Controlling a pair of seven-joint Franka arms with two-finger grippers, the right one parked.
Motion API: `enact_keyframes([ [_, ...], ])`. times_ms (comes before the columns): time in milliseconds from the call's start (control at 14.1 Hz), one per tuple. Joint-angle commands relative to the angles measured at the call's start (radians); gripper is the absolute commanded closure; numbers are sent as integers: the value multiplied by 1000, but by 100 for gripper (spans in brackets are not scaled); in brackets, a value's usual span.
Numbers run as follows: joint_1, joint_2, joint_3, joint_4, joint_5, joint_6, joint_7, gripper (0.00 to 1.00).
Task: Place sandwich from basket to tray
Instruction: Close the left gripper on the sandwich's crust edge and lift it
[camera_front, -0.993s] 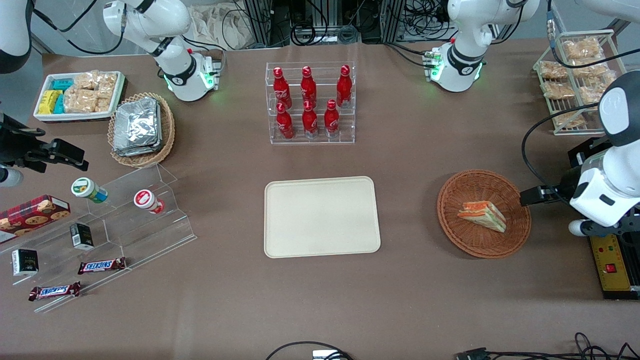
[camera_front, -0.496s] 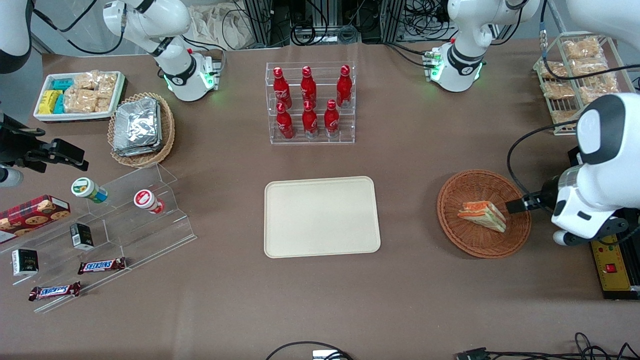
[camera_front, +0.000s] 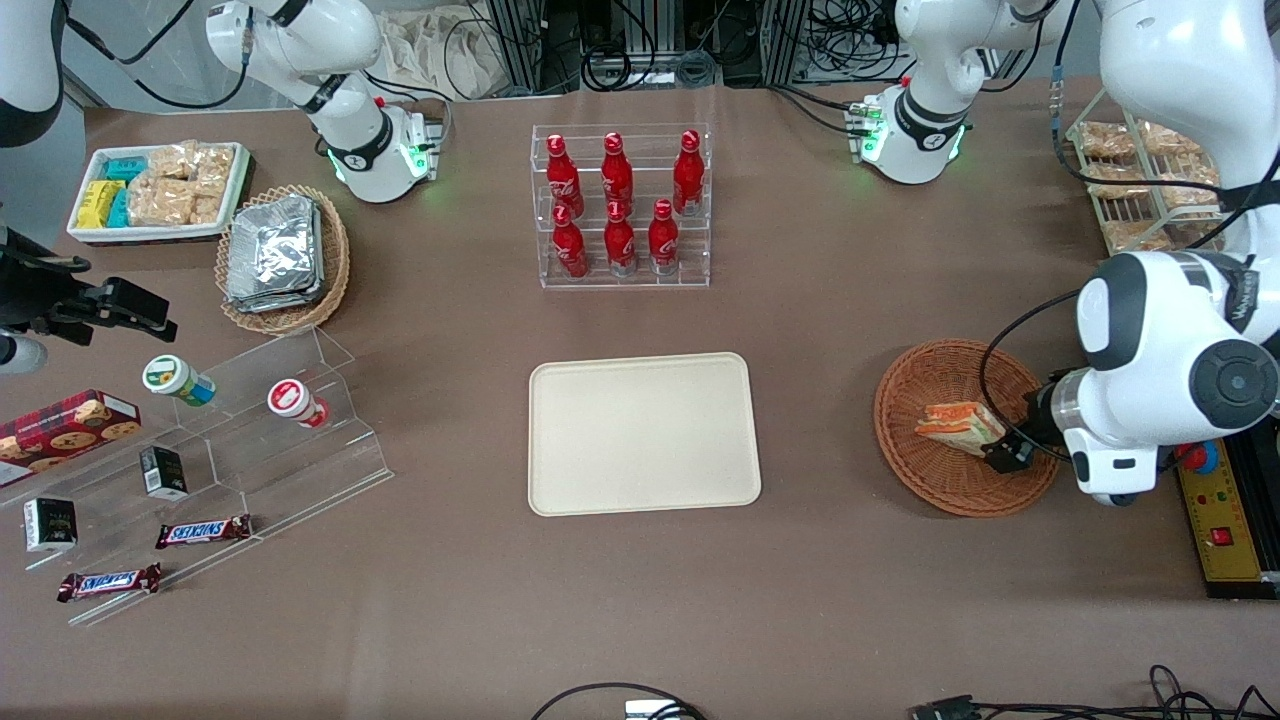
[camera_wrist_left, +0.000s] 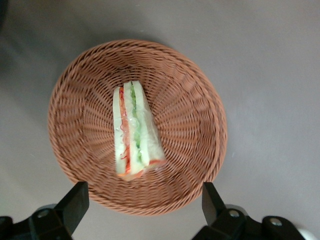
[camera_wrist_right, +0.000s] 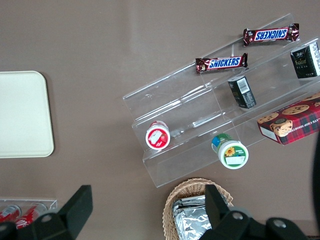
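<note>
While our left arm's black two-finger gripper (camera_wrist_left: 142, 200) hovers above the round reddish-brown wicker basket (camera_front: 935, 480), we line up for the pick

We see the wrapped triangular white-bread sandwich (camera_wrist_left: 132, 131) lying in the basket, just off centre toward nine o'clock in the wrist view; the fingers (camera_wrist_left: 75, 202) stand wide apart, holding and touching nothing, presumably to straddle the wedge. From the front, the cream rectangular tray (camera_front: 643, 432) lies well apart, at nine o'clock of the basket
</note>
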Motion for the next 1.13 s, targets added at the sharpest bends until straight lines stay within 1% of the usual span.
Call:
enact_keyframes([
  [0,-9,-21,3,-89,14,115,-229,0],
  [142,-3,-9,3,-134,13,163,-309,0],
  [284,5,11,4,-160,-6,204,-379,0],
  [496,4,41,4,-174,-6,211,-398,0],
  [709,5,38,4,-218,-7,258,-397,0],
  [1064,4,62,6,-228,-6,284,-397,0],
])
